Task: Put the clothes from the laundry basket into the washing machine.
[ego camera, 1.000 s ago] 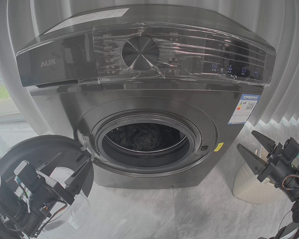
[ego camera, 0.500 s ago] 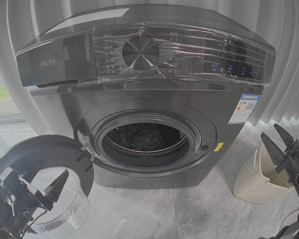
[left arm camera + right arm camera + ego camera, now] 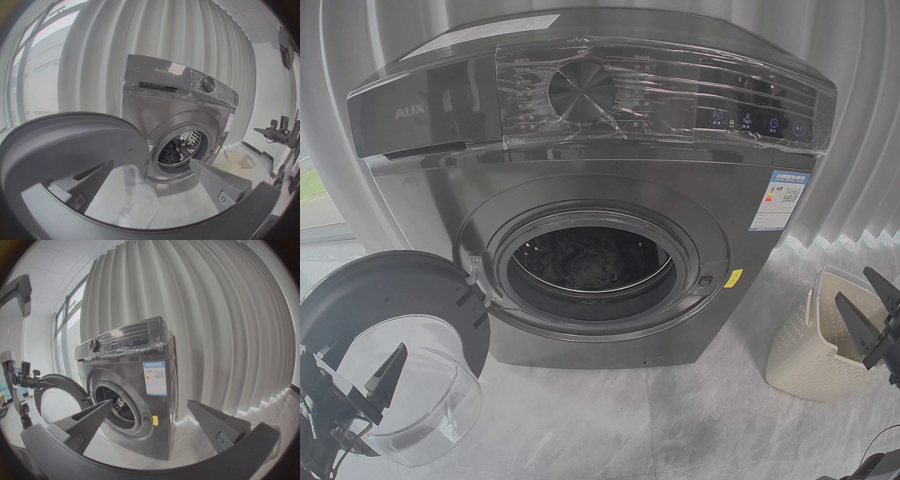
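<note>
Front-loading washing machine (image 3: pixel 425 200) standing on a grey tiled floor (image 3: pixel 650 425), its back toward a pleated white curtain (image 3: pixel 862 156) that runs along the floor's far edge. The round door (image 3: pixel 394 281) is swung fully open on a hinge at the robot's left of the opening, with its clear glass bowl (image 3: pixel 425 400) facing outward. Dark clothes (image 3: pixel 587 259) lie in a crumpled heap inside the drum, behind the grey door seal (image 3: pixel 594 312).

The control panel, with its round dial (image 3: pixel 581 90), is wrapped in wrinkled clear film (image 3: pixel 675 81). A blue-and-white label (image 3: pixel 780 200) and a small yellow sticker (image 3: pixel 733 278) sit on the front face toward the robot's right.

The laundry basket (image 3: pixel 800 350), cream and perforated, stands on the floor just beside the machine's front right corner, near the curtain.

The right gripper (image 3: pixel 854 284) is held over the basket's open top, apart from its rim, with its fingers spread wide and nothing between them. The left gripper (image 3: pixel 151 162) is low at the robot's left, in front of the open door. It too is spread wide and holds nothing, and in the left wrist view the door's rim and glass bowl show between its fingers.
</note>
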Controlling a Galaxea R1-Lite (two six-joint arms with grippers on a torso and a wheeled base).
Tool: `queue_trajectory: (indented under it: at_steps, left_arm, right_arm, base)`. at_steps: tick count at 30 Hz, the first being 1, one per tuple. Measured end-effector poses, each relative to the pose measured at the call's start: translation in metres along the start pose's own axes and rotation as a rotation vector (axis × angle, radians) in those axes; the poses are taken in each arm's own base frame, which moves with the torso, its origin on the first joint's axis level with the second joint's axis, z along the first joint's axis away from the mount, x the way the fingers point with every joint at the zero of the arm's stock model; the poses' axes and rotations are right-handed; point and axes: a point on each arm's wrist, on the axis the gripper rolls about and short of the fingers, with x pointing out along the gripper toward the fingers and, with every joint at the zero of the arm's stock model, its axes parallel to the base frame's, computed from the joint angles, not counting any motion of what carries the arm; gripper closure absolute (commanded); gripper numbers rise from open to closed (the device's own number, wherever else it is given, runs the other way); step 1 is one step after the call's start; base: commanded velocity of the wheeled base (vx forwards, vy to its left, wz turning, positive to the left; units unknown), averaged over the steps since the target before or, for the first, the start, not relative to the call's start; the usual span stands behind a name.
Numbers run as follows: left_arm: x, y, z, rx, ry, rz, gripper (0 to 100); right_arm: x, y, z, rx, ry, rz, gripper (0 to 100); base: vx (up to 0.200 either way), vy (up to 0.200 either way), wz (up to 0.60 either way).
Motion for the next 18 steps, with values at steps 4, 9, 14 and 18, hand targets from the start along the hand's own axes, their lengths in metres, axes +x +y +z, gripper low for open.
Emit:
queue_trajectory:
  at_steps: [4, 9, 14, 18]
  left_arm:
    - [-0.012, 0.005, -0.002, 0.005, -0.003, 0.006, 0]
    - [-0.027, 0.012, -0.006, 0.008, -0.007, 0.022, 0]
    - [-0.039, 0.016, -0.010, 0.006, -0.023, 0.050, 0]
    - [-0.050, 0.019, -0.015, 0.007, -0.029, 0.073, 0]
  right_arm:
    - [-0.020, 0.002, 0.001, -0.020, 0.018, -0.018, 0]
    - [-0.048, 0.005, 0.003, -0.042, 0.007, -0.058, 0]
    - [-0.077, 0.010, -0.004, -0.052, 0.014, -0.090, 0]
    - [-0.099, 0.016, -0.018, -0.048, 0.057, -0.108, 0]
  base:
    - [-0.100, 0.000, 0.00]
    - [0.000, 0.000, 0.00]
    - [0.000, 0.000, 0.00]
    - [-0.150, 0.000, 0.00]
